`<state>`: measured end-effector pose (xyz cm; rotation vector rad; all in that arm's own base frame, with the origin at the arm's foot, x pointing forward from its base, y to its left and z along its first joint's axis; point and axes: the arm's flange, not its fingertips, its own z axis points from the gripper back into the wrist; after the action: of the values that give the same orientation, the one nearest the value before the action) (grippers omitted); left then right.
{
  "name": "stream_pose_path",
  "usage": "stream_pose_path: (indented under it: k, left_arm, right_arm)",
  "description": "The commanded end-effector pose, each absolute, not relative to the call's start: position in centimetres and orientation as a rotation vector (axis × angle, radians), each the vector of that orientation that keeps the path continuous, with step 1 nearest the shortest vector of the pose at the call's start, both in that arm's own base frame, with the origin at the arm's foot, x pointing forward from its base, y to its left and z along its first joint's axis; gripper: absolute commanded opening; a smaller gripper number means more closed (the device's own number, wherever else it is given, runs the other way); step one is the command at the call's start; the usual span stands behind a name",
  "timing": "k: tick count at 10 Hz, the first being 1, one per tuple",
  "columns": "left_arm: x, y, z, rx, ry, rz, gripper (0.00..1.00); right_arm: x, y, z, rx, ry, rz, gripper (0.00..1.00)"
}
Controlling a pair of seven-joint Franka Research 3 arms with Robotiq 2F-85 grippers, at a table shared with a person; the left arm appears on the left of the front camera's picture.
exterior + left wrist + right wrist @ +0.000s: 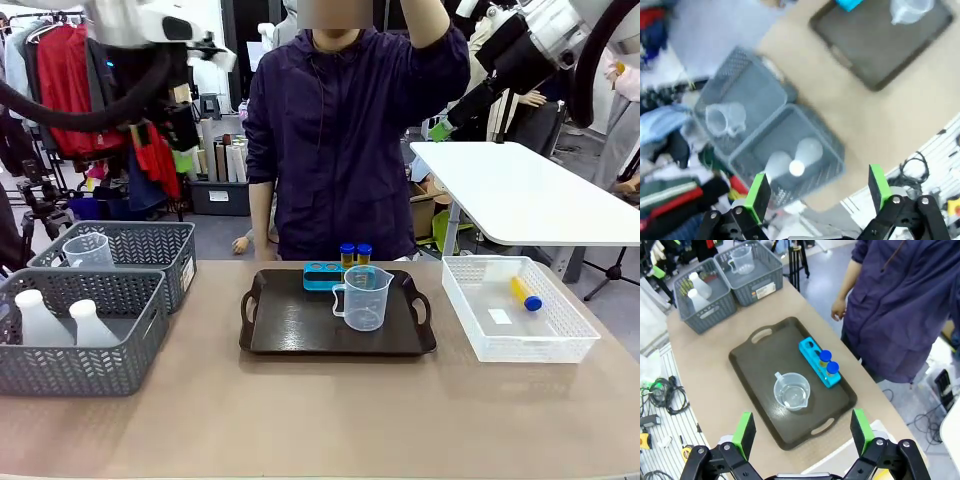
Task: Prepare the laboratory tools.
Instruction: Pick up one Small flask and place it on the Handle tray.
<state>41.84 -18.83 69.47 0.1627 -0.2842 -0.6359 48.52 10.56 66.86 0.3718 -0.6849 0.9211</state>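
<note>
Both claws open and empty, high over the surface.
Your left claw (pixel 818 189) hangs above the grey basket (pixel 836 165) with two white flasks (pixel 807 150). Your right claw (pixel 802 431) hangs to the right of the brown tray (pixel 760 365), where the clear jug (pixel 791 391) stands beside the blue rack (pixel 810 347) holding two blue-capped tubes (pixel 825 357).

Table (pixel 300 420) centre: dark brown tray (pixel 300 330) carrying clear measuring jug (pixel 365 298); blue rack (pixel 320 276) just behind it holds 2 blue-capped tubes (pixel 355 253). Right: white basket (pixel 462 300), 1 loose tube (pixel 526 293) lying flat inside. Left: 2 grey mesh baskets (pixel 80 370); the near one holds 2 white conical flasks (pixel 40 320), the far one a second jug (pixel 88 250).
</note>
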Motion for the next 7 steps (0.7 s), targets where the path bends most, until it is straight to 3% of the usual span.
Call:
stream_pose_path:
  k: [1,3,6,7]
  left_arm:
    - [40.8,-15.4,68.7,0.187,-0.267,-0.446,1.00]
    - [40.4,-11.7,68.1,0.200,-0.210,-0.287,1.00]
    - [42.0,-11.1,66.6,0.126,-0.248,-0.388,1.00]
    - [41.2,-9.8,67.4,0.175,-0.187,-0.293,1.00]
  right_arm:
    - [48.5,10.5,67.0,0.377,-0.688,0.923,1.00]
    - [48.5,10.5,67.0,0.377,-0.688,0.923,1.00]
    - [48.5,10.5,67.0,0.377,-0.688,0.923,1.00]
    - [48.5,10.5,67.0,0.377,-0.688,0.923,1.00]
